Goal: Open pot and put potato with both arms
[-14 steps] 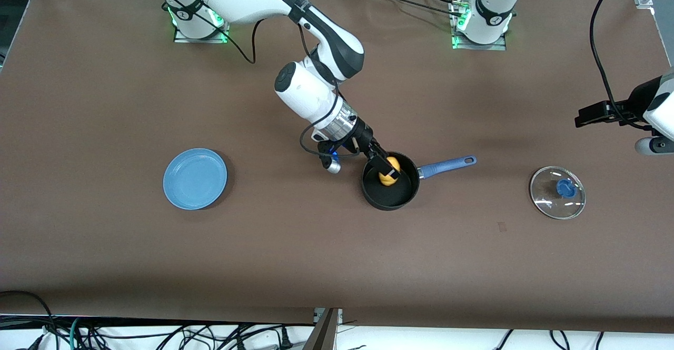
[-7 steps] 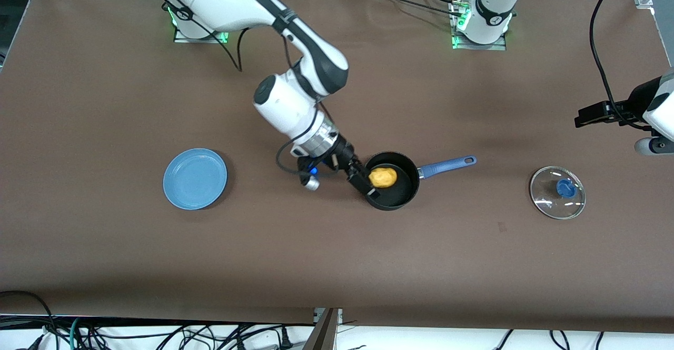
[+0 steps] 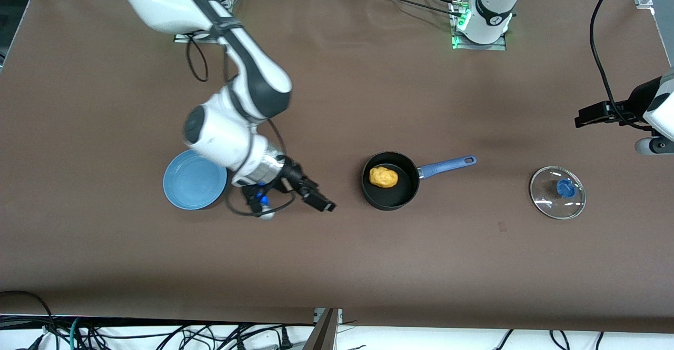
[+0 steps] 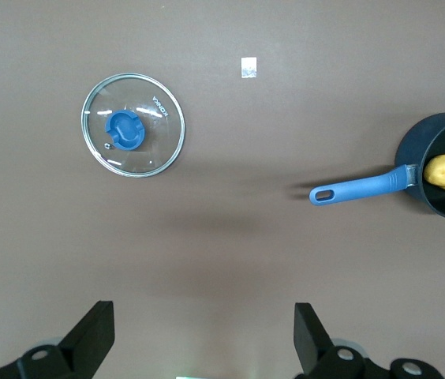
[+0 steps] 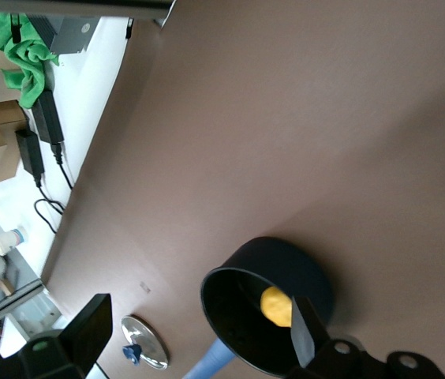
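The black pot [image 3: 390, 188] stands uncovered near the table's middle, its blue handle [image 3: 446, 165] pointing toward the left arm's end. The yellow-orange potato [image 3: 383, 176] lies inside it. The glass lid [image 3: 557, 198] with its blue knob lies flat on the table toward the left arm's end. My right gripper [image 3: 318, 200] is open and empty, well above the table between the pot and the plate. Its wrist view shows the pot [image 5: 238, 316], the potato [image 5: 276, 306] and the lid [image 5: 145, 342]. My left gripper [image 3: 590, 115] waits open and empty, high over the table beside the lid [image 4: 132, 125]; its wrist view also shows the pot [image 4: 443, 134].
A flat blue plate [image 3: 190, 181] lies toward the right arm's end, partly covered by the right arm's wrist. A small pale tag [image 3: 502, 227] lies on the brown table cover, nearer the front camera than the handle. Cables run along the table's front edge.
My right gripper let go of the potato, which now lies in the pot, and drew back toward the blue plate. The left arm has not moved.
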